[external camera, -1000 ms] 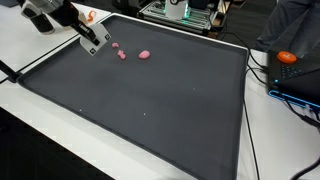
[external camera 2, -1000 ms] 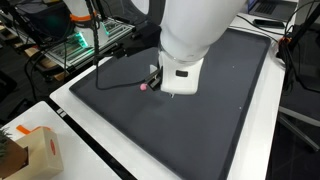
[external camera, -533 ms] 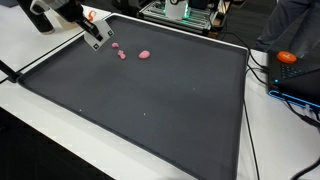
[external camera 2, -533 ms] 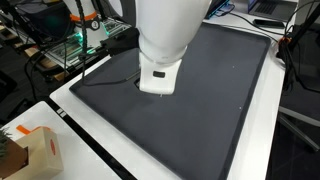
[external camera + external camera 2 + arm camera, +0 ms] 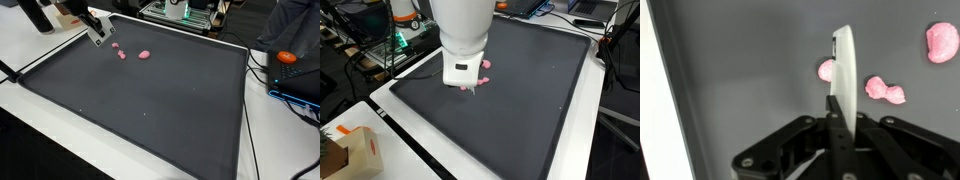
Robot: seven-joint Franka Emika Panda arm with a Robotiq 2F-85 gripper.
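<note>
My gripper (image 5: 836, 106) is shut on a thin white flat piece (image 5: 844, 62) that sticks out ahead of the jaws, seen edge-on. It hovers over the far corner of the black mat (image 5: 170, 100). Three small pink lumps lie on the mat: one (image 5: 825, 70) right beside the white piece, a two-lobed one (image 5: 885, 91) to its right, and a bigger one (image 5: 942, 42) at the upper right. In an exterior view the gripper (image 5: 97, 33) is just left of the pink lumps (image 5: 122, 55). In an exterior view the white wrist body (image 5: 460, 40) hides most of the gripper, with pink lumps (image 5: 484, 66) beside it.
The mat lies on a white table (image 5: 30, 45). An orange object (image 5: 287, 57) and cables sit past the mat's right edge. A rack with green lights (image 5: 180, 10) stands behind. A cardboard box (image 5: 350, 150) sits near the table corner.
The arm has moved toward the mat's corner, away from the mat's middle, still holding the white piece. In an exterior view the pink lumps have come out from behind the wrist.
</note>
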